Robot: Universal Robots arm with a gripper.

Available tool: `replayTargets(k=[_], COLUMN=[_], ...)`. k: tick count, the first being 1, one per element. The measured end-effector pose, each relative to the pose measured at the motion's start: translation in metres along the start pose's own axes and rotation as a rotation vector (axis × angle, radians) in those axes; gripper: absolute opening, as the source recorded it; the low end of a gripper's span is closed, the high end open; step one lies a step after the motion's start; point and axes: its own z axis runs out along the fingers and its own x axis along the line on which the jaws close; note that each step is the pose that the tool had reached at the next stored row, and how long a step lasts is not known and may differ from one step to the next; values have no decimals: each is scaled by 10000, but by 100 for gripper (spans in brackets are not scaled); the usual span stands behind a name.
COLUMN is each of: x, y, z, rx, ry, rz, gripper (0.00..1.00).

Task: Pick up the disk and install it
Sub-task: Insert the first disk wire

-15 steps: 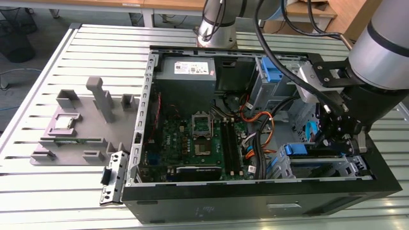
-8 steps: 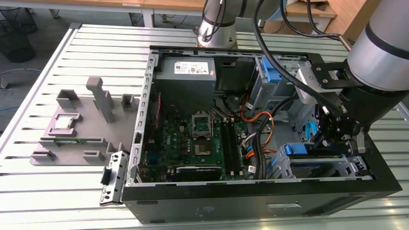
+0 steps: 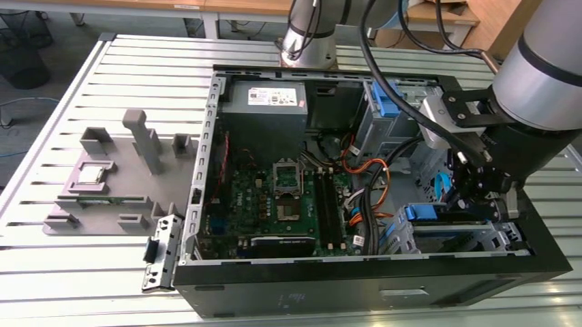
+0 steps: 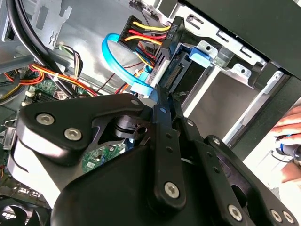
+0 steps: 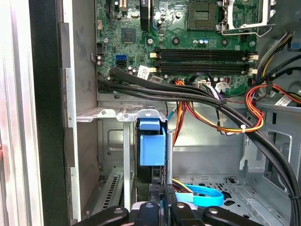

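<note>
Installation step under way: black jaws (image 5: 165,207) stood clenched on the edge of the flat silver hard disk with blue plastic rails (image 5: 153,146), upright in its metal drive bay (image 5: 117,114).
Beyond lay the orange and black cable bundle (image 5: 221,117) and green motherboard (image 5: 188,37); judging by this, seating it fully called for a straight push clear of those cables.

Robotics lab: slotted aluminium bench (image 3: 91,88), open computer case (image 3: 364,272), grey fixture jig (image 3: 109,184).
</note>
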Motion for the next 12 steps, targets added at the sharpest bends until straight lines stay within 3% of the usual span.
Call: replayTargets(k=[6, 7, 12], x=[0, 0, 0], y=[1, 1, 1], z=[3, 3, -4], rx=[1, 1, 0], ry=[-6, -6, 0], rz=[1, 1, 0], gripper=[17, 24, 24])
